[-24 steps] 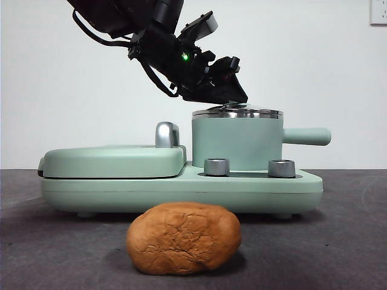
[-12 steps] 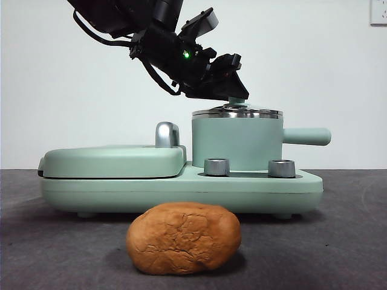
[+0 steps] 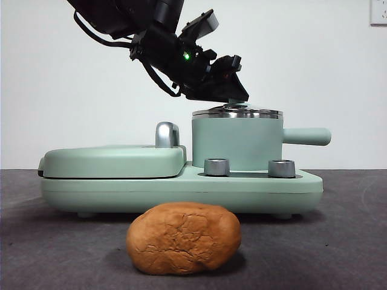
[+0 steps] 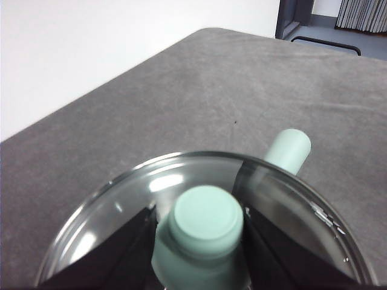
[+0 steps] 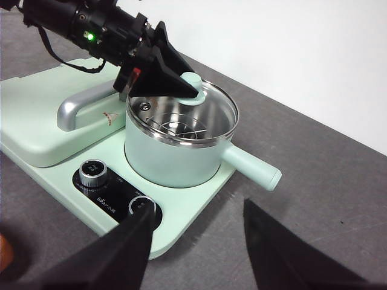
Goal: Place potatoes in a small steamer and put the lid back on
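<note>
**While the lid stayed seated: steamer still unloaded**

Item 1: left gripper (image 4: 199,241), jaws closing on the mint-green knob (image 4: 204,219) of the glass lid (image 5: 208,99), which sat on or barely above the steamer (image 3: 237,142); which, could not be told.

Item 2: potato (image 3: 183,238), on the table (image 3: 338,241) in front of the appliance base (image 5: 72,199), well apart from the pot.

Item 3: right gripper (image 5: 196,238), jaws spread and empty, well away from the appliance.

Status, as judged: lid removal just begun; potato loading and re-lidding both outstanding.

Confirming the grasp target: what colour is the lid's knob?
Mint green, matching the pot. The knob shows best in the left wrist view, between the left gripper jaws.
</note>
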Robot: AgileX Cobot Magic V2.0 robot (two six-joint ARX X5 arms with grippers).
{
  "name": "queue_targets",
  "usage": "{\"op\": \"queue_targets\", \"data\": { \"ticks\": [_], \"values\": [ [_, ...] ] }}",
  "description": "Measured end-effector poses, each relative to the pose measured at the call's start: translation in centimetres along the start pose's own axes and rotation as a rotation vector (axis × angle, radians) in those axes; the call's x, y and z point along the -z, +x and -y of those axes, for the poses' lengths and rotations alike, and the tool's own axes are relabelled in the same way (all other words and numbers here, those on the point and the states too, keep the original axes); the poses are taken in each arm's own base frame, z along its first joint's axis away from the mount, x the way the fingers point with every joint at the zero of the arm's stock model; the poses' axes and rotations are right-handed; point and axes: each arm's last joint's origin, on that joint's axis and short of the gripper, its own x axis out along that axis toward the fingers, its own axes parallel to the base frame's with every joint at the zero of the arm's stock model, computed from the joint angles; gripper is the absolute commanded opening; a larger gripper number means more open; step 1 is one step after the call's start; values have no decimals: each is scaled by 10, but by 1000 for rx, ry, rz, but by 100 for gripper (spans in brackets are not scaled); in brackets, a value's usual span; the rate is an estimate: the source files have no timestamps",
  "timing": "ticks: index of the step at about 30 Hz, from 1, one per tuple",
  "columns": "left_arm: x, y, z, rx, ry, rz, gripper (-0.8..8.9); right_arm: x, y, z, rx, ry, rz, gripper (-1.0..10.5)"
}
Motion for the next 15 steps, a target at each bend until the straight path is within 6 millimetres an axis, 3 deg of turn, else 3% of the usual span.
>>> {"op": "queue_targets", "data": {
  "ticks": [4, 9, 15],
  "values": [
    [2, 2, 0, 3, -2, -3, 191, 0, 0, 0, 0, 0, 0, 234],
    [1, 2, 1, 10, 5, -1, 10, 0, 0, 0, 0, 0, 0, 234],
    [1, 2, 1, 10, 16, 0, 10, 0, 0, 0, 0, 0, -1, 234]
  ]
}}
